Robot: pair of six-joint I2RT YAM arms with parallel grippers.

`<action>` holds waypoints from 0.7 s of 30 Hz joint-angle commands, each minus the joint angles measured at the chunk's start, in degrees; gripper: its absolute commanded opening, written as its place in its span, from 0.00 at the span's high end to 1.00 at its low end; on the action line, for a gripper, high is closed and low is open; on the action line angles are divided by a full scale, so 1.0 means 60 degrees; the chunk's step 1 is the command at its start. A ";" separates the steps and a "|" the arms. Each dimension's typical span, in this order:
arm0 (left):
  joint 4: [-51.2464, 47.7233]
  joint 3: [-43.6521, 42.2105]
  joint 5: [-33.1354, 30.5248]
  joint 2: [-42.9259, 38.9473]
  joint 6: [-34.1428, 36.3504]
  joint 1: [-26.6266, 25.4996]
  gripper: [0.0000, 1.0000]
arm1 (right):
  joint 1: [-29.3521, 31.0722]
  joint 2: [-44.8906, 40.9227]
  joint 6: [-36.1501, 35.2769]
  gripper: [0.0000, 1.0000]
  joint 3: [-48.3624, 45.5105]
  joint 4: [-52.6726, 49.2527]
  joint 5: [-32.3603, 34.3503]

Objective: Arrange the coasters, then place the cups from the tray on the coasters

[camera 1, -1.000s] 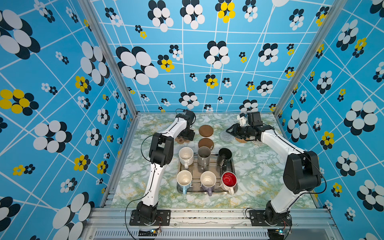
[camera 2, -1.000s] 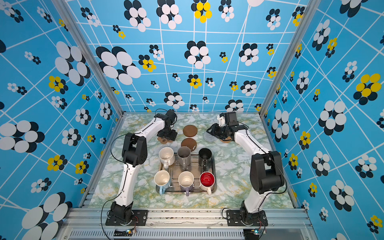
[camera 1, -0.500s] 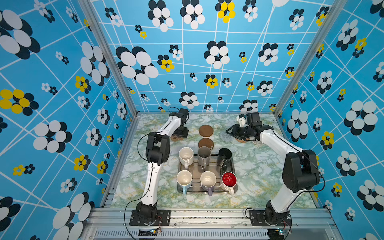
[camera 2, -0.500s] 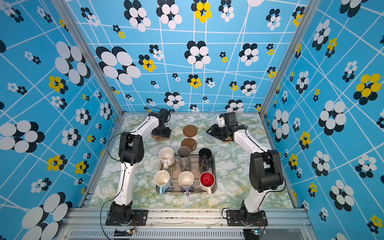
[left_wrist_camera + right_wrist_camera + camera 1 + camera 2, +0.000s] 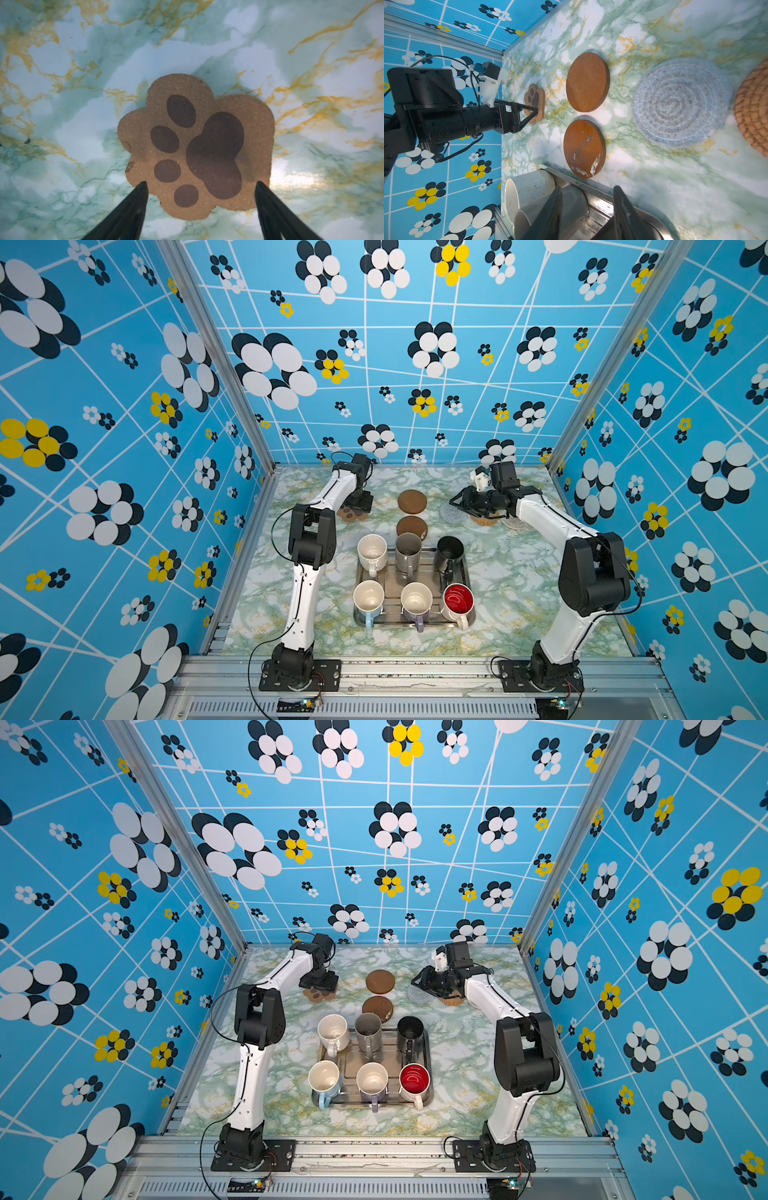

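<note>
My left gripper (image 5: 201,184) is down over the paw coaster (image 5: 197,145), jaws wide apart with a finger at each side of its edge and nothing clamped. Can't tell if the tips touch it. The paw coaster lies flat, far left on the table (image 5: 519,593), well apart from the other coasters. It looks like cork, so I'd expect it to be light, thin, fairly stiff and grainy enough to grip. It sits flush though, with no edge to get under, and the glossy top will probably let it skate. Best bet is to pinch across it between the lobes, or press down and slide it. Go easy on force, since thin cork may chip. My right gripper (image 5: 588,187) hangs far right, pointing left, jaws part open with nothing between them. The woven coaster (image 5: 681,101) is just beside it, soft and floppy at a guess. The rattan coaster (image 5: 753,108) is right of that, and a second woven coaster (image 5: 514,524) is half hidden by the right arm. In the far middle, the far disc (image 5: 412,501) sits clear. The near disc (image 5: 412,526) is just beside the far rim of the tray (image 5: 395,624), right behind the grey mug (image 5: 407,549). That looks tight for setting a mug down later. All six mugs are in the tray, packed close, handles mostly toward near. They're likely heavy-ish with a slick glaze. Nothing blocks the paw coaster.
</note>
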 commanded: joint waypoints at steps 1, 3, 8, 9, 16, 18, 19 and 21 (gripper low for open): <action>0.0118 0.0210 0.0777 -0.1195 -0.0239 -0.0103 0.20 | 0.0163 0.0711 -0.0695 0.61 0.1039 -0.1268 -0.0147; 0.0226 0.0143 0.1319 -0.1552 -0.0332 -0.0194 0.21 | 0.0235 0.1179 -0.1064 0.61 0.1697 -0.1898 -0.0092; 0.0627 -0.0407 0.2995 -0.2202 -0.0656 -0.0499 0.28 | 0.0421 0.2373 -0.1697 0.63 0.3227 -0.3086 -0.0164; 0.0717 -0.0530 0.3271 -0.2259 -0.0719 -0.0600 0.30 | 0.0453 0.2571 -0.1806 0.64 0.3468 -0.3297 -0.0157; 0.0655 -0.0858 0.4004 -0.1557 -0.1149 -0.1123 0.91 | 0.0602 0.3645 -0.2261 0.78 0.4409 -0.4267 -0.0091; 0.0648 -0.0861 0.4016 -0.1294 -0.1337 -0.1192 1.00 | 0.0634 0.3758 -0.2306 0.84 0.4460 -0.4323 -0.0076; 0.0712 -0.0894 0.4044 -0.1184 -0.1433 -0.1222 1.00 | 0.0649 0.3817 -0.2321 0.88 0.4476 -0.4338 -0.0062; 0.0825 -0.0953 0.4153 -0.1014 -0.1567 -0.1229 1.00 | 0.0656 0.3937 -0.2335 0.94 0.4535 -0.4393 -0.0061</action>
